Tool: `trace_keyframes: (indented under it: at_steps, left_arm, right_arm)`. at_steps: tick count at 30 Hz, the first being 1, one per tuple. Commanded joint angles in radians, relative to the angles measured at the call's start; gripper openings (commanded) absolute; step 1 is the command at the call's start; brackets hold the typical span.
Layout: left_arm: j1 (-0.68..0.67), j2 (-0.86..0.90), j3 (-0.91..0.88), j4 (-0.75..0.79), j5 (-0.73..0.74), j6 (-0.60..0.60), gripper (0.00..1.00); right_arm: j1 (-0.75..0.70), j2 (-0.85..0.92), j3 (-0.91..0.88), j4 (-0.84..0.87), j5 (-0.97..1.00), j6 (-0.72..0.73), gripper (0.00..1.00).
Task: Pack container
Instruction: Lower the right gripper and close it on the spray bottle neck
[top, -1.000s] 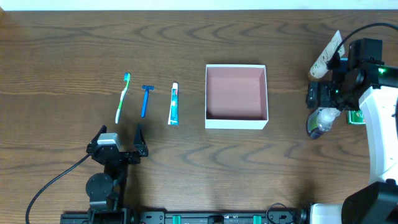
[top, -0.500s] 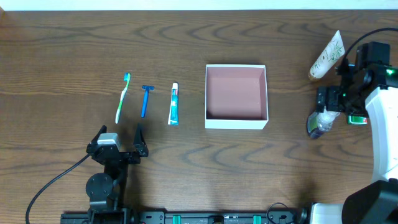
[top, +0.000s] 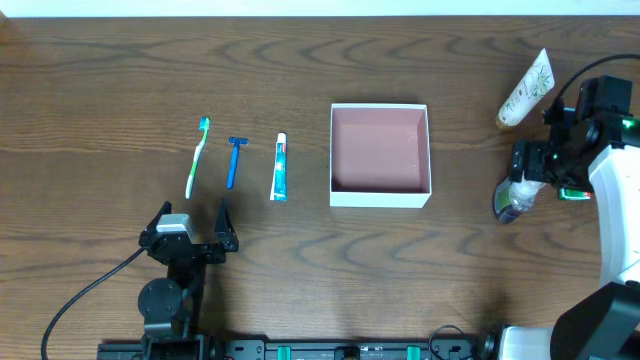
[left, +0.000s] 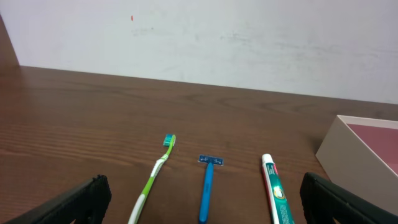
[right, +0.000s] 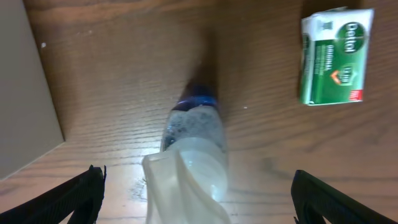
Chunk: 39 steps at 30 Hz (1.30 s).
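The container (top: 380, 190), a square white box with a dusty-pink inside, sits mid-table and holds nothing. It also shows in the left wrist view (left: 348, 140) and in the right wrist view (right: 22, 93). A green toothbrush (top: 198, 157), a blue razor (top: 235, 160) and a toothpaste tube (top: 280, 167) lie in a row left of it. My left gripper (top: 190, 232) is open and empty, in front of that row. My right gripper (top: 524, 168) is open, its fingers either side of a small clear bottle (right: 193, 146) standing on the table, not gripping it.
A cream tube (top: 527, 88) lies at the far right, behind my right arm. A green soap box (right: 336, 55) lies just right of the bottle. The table's back edge meets a white wall (left: 199, 37).
My right arm has shifted right and toward the front, uncovering the cream tube and settling over the bottle. The left arm and the other items have not moved.
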Motion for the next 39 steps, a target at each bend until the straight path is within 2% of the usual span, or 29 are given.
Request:
trace_keyframes:
  at_steps: [1,11,15,25,39]
  left_arm:
    - [-0.005,-0.006,-0.012,-0.045,0.018,0.006,0.98]
    - [-0.005,-0.006,-0.012,-0.045,0.018,0.006,0.98]
    - [-0.005,-0.006,-0.012,-0.045,0.018,0.006,0.98]
    - [-0.005,-0.006,-0.012,-0.045,0.018,0.006,0.98]
    - [-0.005,-0.006,-0.012,-0.045,0.018,0.006,0.98]
  right_arm:
    - [-0.003,0.008,-0.016,0.011,-0.034,-0.021,0.95]
    - [-0.003,0.008,-0.016,0.011,-0.044,-0.029,0.86]
    - [-0.003,0.008,-0.017,0.012,-0.045,-0.029,0.73]
    - [-0.003,0.01,-0.045,0.044,-0.051,-0.029,0.65]
    - [-0.003,0.013,-0.056,0.06,-0.051,-0.036,0.61]
